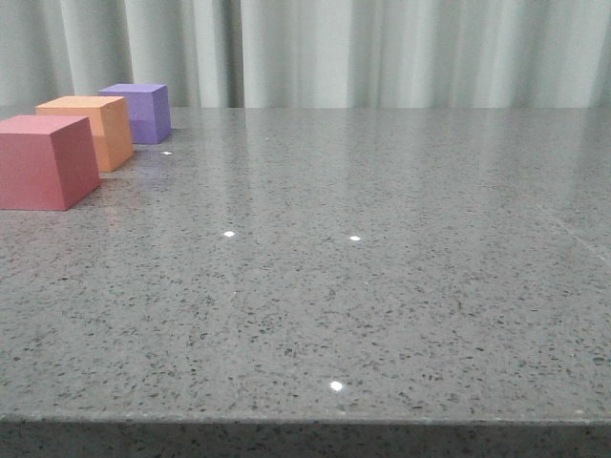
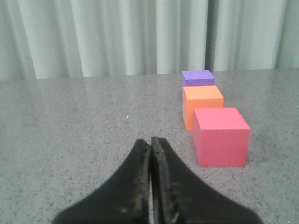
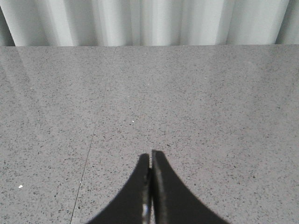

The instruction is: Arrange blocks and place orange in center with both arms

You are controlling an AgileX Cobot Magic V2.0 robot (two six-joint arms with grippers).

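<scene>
Three cubes stand in a row on the grey speckled table (image 1: 363, 286) at the far left of the front view: the red-pink cube (image 1: 43, 160) nearest, the orange cube (image 1: 95, 129) in the middle, the purple cube (image 1: 141, 112) farthest. They also show in the left wrist view: red-pink (image 2: 220, 136), orange (image 2: 202, 105), purple (image 2: 198, 78). My left gripper (image 2: 150, 140) is shut and empty, a little short of and beside the red-pink cube. My right gripper (image 3: 150, 154) is shut and empty over bare table. Neither gripper shows in the front view.
Pale curtains (image 1: 382, 48) hang behind the table's far edge. The table's front edge (image 1: 305, 420) runs along the bottom of the front view. A thin seam (image 3: 88, 154) crosses the tabletop in the right wrist view.
</scene>
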